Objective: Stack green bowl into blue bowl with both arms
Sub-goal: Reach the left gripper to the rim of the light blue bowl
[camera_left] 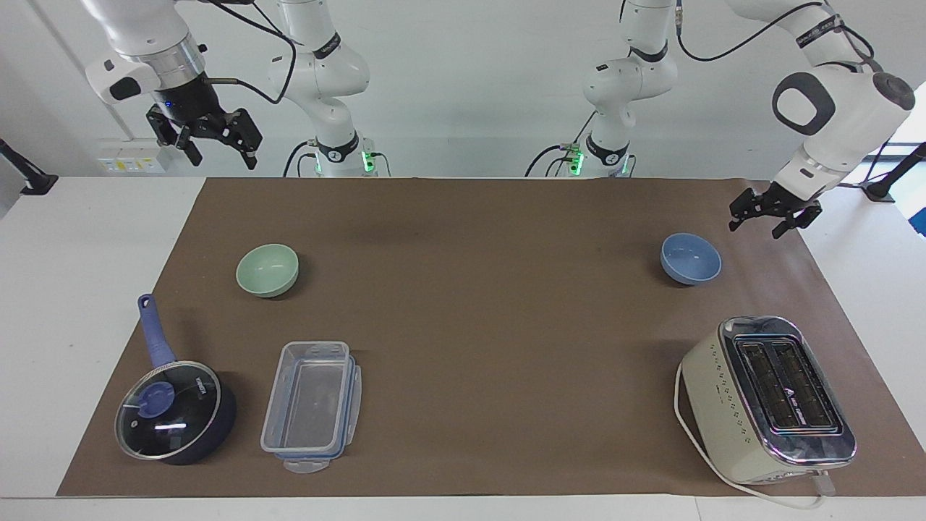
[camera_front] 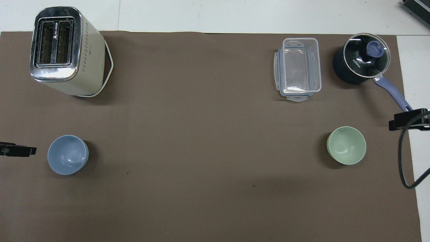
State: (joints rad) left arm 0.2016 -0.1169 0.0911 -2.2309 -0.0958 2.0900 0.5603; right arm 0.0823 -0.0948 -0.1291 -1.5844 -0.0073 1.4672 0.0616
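Closing In on the Blue Bowl

Scanning the facing view from its left edge: the right gripper [camera_left: 210, 141] hangs in the upper left of the frame, fingers spread, above the table edge. Below it the green bowl [camera_left: 267, 270] sits upright on the brown mat [camera_left: 477, 304], with a lidded saucepan [camera_left: 176, 411] and a clear container [camera_left: 312, 405] in the lower left. At the right of the frame the blue bowl [camera_left: 691, 258] stands upright; the left gripper [camera_left: 772, 214], fingers spread, hovers just beside it, well above the mat. A toaster [camera_left: 770, 398] fills the lower right.

Judged from this, the approach is underway. Each gripper should straddle one rim wall squarely, pinch firmly, and lift level.
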